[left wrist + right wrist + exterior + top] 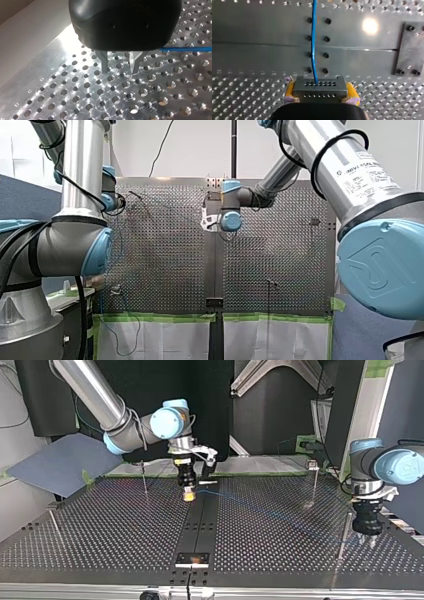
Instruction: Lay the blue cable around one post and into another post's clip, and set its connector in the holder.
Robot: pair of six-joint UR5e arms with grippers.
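Observation:
In the right wrist view my right gripper (320, 93) is shut on the dark connector (319, 84), with a yellow pad (290, 90) on each side. The blue cable (313, 40) runs straight ahead from the connector over the table's centre strip. In the top view my right gripper (188, 494) hangs just above the centre strip, and the cable (260, 508) trails across towards a thin post (345, 530) beside my left gripper (367, 536). The left wrist view shows my left gripper (119, 67) open and empty just above the perforated plate, with the cable (187, 49) beside it.
A dark holder plate (192, 559) sits on the centre strip near the top view's front edge. It also shows off to one side ahead of my right gripper as a bolted plate (405, 50). More thin posts (144, 477) (314, 480) (54, 522) stand on the perforated table (110, 530).

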